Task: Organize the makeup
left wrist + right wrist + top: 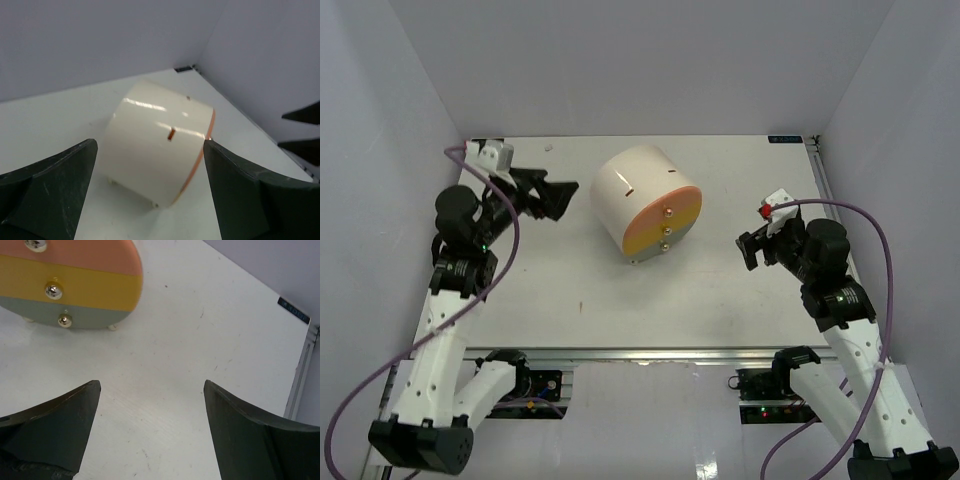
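Note:
No loose makeup shows in any view: no palettes, sponges or gold-and-black bars. My left gripper (563, 196) is open and empty at the back left, just left of the cream cylinder (642, 200). In the left wrist view (150, 145) its jaws stand wide apart with the cylinder's cream side (155, 150) ahead between them. My right gripper (748, 248) is open and empty at the right, apart from the cylinder. In the right wrist view (150, 385) only bare table lies between its jaws.
The cream cylinder lies on its side mid-table, its pink, yellow and grey drawer fronts (75, 285) with gold knobs shut and facing front right. The table's metal right edge (300, 375) runs beside my right gripper. Walls enclose the back and sides.

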